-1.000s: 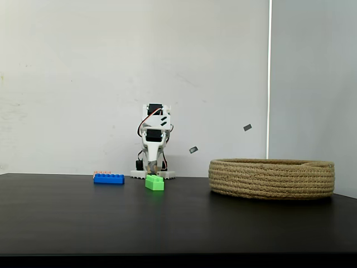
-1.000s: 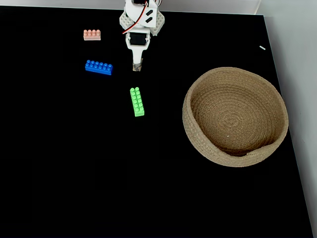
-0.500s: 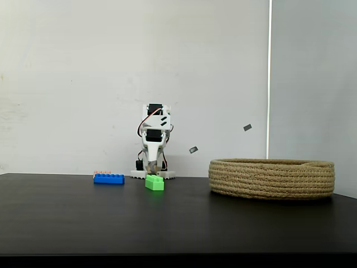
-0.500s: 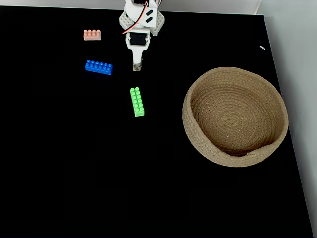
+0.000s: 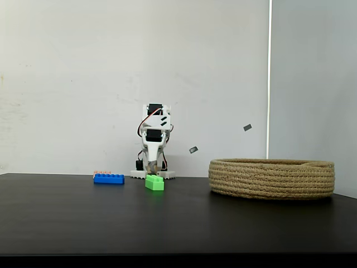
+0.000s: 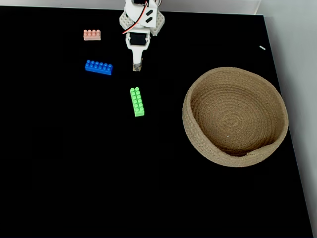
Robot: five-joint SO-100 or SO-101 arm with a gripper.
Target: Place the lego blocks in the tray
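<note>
Right, the gripper [image 6: 137, 66] hangs by the table's far edge, fingers seemingly together, holding nothing. Green brick [image 6: 137, 101] lies just ahead of it toward the centre, long axis in line with the arm. Tray [image 6: 198, 144] waits near the right edge.

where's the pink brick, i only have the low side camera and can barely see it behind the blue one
Observer: From above, the pink brick lies apart from the blue brick, nearer the table's far edge, left of the arm's base.
Operator: is the gripper over the green one
Observer: No. The gripper points down at bare table short of the green brick, holding nothing.
Operator: anything in the tray yet
Observer: No bricks; the tray holds only its coiled floor.
</note>
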